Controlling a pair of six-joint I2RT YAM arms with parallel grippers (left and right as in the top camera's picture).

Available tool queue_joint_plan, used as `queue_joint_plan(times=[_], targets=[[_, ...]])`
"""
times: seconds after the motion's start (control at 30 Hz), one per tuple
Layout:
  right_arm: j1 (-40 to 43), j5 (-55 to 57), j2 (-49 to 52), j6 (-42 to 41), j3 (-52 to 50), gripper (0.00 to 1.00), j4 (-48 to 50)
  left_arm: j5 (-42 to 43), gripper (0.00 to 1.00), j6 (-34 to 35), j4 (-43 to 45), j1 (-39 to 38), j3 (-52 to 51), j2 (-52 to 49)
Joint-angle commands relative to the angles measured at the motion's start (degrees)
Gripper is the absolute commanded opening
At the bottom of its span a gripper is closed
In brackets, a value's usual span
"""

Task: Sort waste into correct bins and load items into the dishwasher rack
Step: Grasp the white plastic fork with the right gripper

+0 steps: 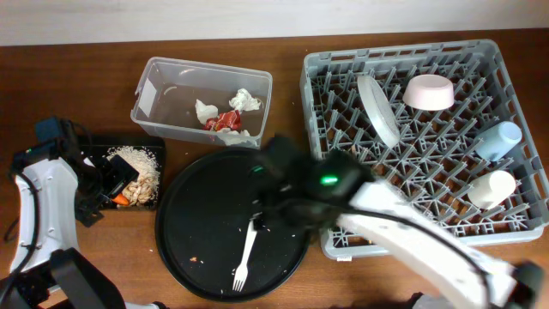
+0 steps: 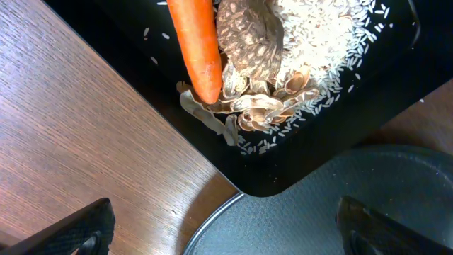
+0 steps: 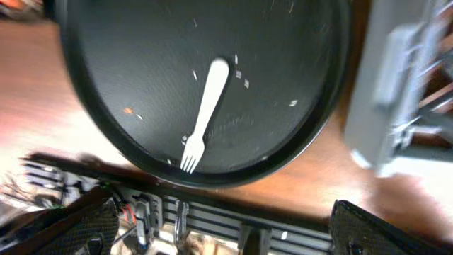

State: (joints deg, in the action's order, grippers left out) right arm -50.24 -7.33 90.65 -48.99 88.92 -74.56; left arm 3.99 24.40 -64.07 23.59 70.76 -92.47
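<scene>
The white fork (image 1: pixel 246 251) lies on the large round black tray (image 1: pixel 197 215), and the right wrist view shows it too (image 3: pixel 207 112). My right gripper (image 1: pixel 279 172) is blurred above that tray; its fingers (image 3: pixel 226 234) are open and empty. The clear tub (image 1: pixel 154 90) holds white tissues (image 1: pixel 244 100) and the red wrapper (image 1: pixel 225 121). The small black tray (image 2: pixel 318 145) holds the carrot (image 2: pixel 198 49), brown lump (image 2: pixel 248 39) and beige food heap (image 2: pixel 311 42). My left gripper (image 2: pixel 226 237) is open and empty above it. The chopstick is out of view.
The grey dishwasher rack (image 1: pixel 319 70) at the right holds the plate (image 1: pixel 377 107), pink bowl (image 1: pixel 429 92), light blue cup (image 1: pixel 497 140) and cream cup (image 1: pixel 491 189). The round tray's rim (image 2: pixel 233 212) lies against the small black tray's corner. The rack's corner (image 3: pixel 396 85) stands right of the round tray.
</scene>
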Motion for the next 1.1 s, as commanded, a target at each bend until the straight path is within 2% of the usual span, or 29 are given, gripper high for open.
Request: queue_joint_plan(times=[0.0,0.13,0.4,0.63,0.77,0.87,0.97,1.0,1.07], targets=[[-5.33,2.89,8.24,-11.89,-0.26,0.99,2.47,-0.83,0.99,-0.52,-0.04,0.20,0.55,0.83],[-9.62,2.86,17.31,-18.86,-0.26,0.99,7.52,-0.83,0.99,-0.52,-0.02,0.20,0.55,0.83],[-13.03,2.89,28.13,-24.17,-0.26,0.99,14.10,-0.81,0.99,-0.52,-0.04,0.20,0.55,0.83],[-13.03,3.06,30.97,-24.17,-1.03,0.99,16.87,-0.81,0.99,-0.52,-0.07,0.20,0.55,0.83],[-12.96,1.44,31.01,-24.22,-5.53,1.00,20.76,-0.83,0.99,-0.52,-0.04,0.20,0.55,0.83],[-12.31,0.13,31.01,-24.13,-8.22,0.87,22.51,-0.83,0.99,-0.52,-0.02,0.20,0.55,0.83],[-12.15,0.26,31.01,-24.11,-8.41,0.70,22.34,-0.83,0.99,-0.52,0.15,0.20,0.55,0.83],[-12.09,0.28,31.01,-23.91,-8.41,0.68,22.32,-0.83,0.99,-0.52,0.13,0.20,0.55,0.83],[-11.93,0.28,31.01,-23.91,-8.41,0.54,22.29,-0.83,0.99,-0.52,0.13,0.20,0.55,0.83]])
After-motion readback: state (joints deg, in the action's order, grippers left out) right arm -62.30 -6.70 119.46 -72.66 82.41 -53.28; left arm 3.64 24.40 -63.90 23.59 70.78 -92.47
